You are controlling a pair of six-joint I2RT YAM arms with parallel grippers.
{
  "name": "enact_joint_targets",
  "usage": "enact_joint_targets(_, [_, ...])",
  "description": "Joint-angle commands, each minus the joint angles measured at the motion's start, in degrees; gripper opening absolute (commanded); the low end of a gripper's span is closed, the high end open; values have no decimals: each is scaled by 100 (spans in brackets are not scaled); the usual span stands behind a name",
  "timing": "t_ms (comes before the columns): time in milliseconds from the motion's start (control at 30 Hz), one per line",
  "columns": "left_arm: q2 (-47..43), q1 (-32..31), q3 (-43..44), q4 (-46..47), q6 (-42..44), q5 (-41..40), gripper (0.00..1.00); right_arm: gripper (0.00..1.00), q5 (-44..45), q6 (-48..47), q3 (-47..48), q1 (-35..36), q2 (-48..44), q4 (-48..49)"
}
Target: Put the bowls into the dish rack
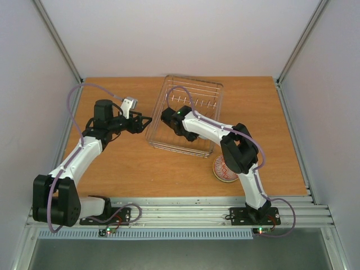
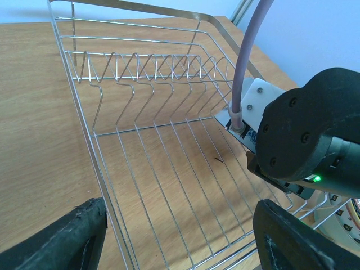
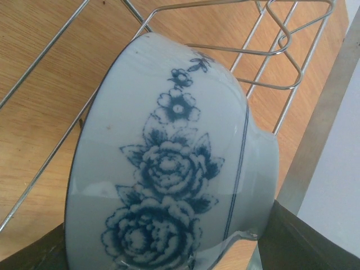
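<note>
The dish rack (image 1: 194,95) is a silvery wire basket at the middle back of the table. My right gripper (image 1: 167,117) reaches into its right part and is shut on a blue-and-white bowl (image 3: 169,185). The bowl is tipped on its side, with the rack's wires and prongs (image 3: 281,50) right behind it. In the top view my arm hides this bowl. My left gripper (image 1: 147,122) is open and empty at the rack's left side. In its wrist view the rack's floor (image 2: 169,169) lies between its fingers (image 2: 67,236). A red-patterned bowl (image 1: 225,170) sits on the table.
The red-patterned bowl lies near the front right, partly under my right arm's elbow (image 1: 239,149). My right wrist (image 2: 309,135) fills the right side of the left wrist view. Grey walls enclose the table on the left, back and right.
</note>
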Motion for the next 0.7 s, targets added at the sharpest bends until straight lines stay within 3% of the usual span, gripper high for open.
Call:
enact_joint_targets(0, [-4, 41, -43, 364, -46, 131, 72, 61, -202, 102, -162, 17, 190, 31])
enact_joint_targets(267, [20, 43, -35, 368, -54, 123, 72, 92, -388, 47, -224, 50, 166, 253])
enact_joint_targets(467, [20, 43, -34, 367, -55, 128, 72, 98, -593, -4, -310, 85, 27, 454])
enact_joint_targets(667, [19, 43, -35, 373, -55, 140, 73, 99, -1457, -188, -544, 104, -538, 911])
